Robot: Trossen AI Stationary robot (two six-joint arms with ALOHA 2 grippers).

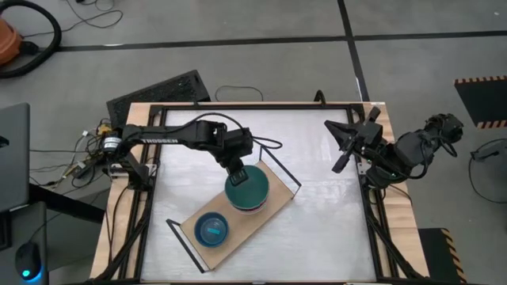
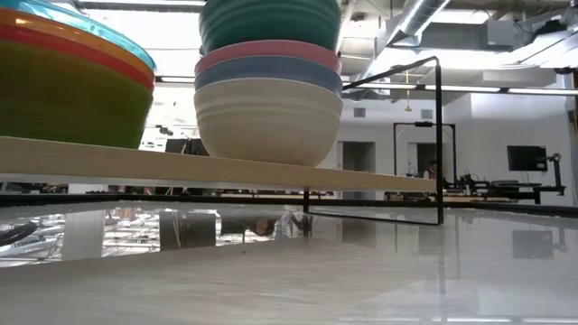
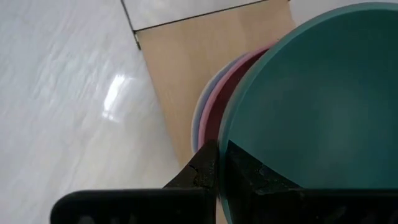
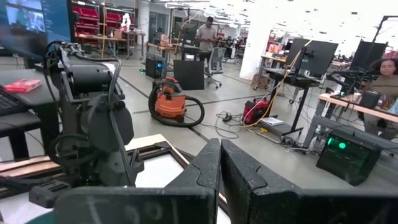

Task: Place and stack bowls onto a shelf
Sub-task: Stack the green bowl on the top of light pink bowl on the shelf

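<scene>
A teal bowl point(image 1: 249, 192) tops a stack on the light-wood shelf point(image 1: 271, 184). In the low view the stack runs cream point(image 2: 268, 122) at the bottom, then blue point(image 2: 268, 71), pink point(image 2: 268, 51) and teal point(image 2: 269, 23). A second stack of smaller bowls, cyan point(image 1: 212, 229) on top and lime green point(image 2: 68, 104) lowest, stands at the shelf's near-left end. My left gripper point(image 1: 236, 171) is shut on the teal bowl's rim. My right gripper point(image 1: 342, 154) hangs shut and empty by the table's right edge. My left gripper pinches the teal bowl's rim point(image 3: 231, 134) on its far-left side, one finger inside the bowl point(image 3: 261, 177) and one outside point(image 3: 199, 171). The fingers come from above, pointing down. The bowl stands upright over the pink bowl; whether it rests on it I cannot tell.
Black wire loop frames point(image 1: 289, 176) stand at both short ends of the shelf point(image 2: 439, 135). A black metal frame point(image 1: 238, 107) runs around the white table top. Bare table lies between the shelf and my right arm point(image 1: 325, 214).
</scene>
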